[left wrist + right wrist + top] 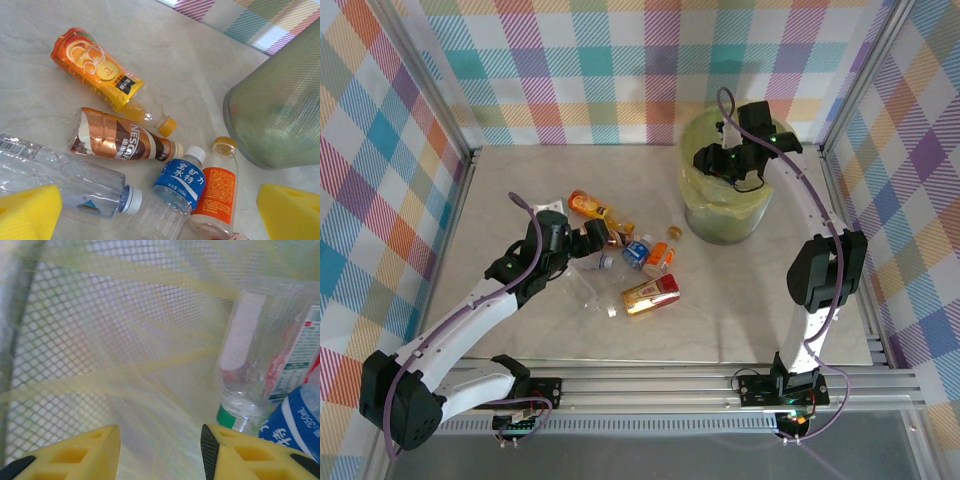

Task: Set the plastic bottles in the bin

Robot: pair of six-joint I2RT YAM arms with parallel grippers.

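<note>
"On the table, how many bottles do you see?"

"Seven, by your wide-open left gripper. Two more bottles lie in the one bin. Your right gripper hangs there, its jaws a little apart, holding nothing."

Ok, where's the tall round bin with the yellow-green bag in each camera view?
Top external: the tall round mesh bin stands in the upper right of the picture.
Left wrist: its mesh wall, seen from outside, at the right edge.
Right wrist: its mesh wall, seen from inside, across the left and top.
Shared landmark: its translucent yellow-green liner, draped over the rim or showing behind the mesh.
</note>
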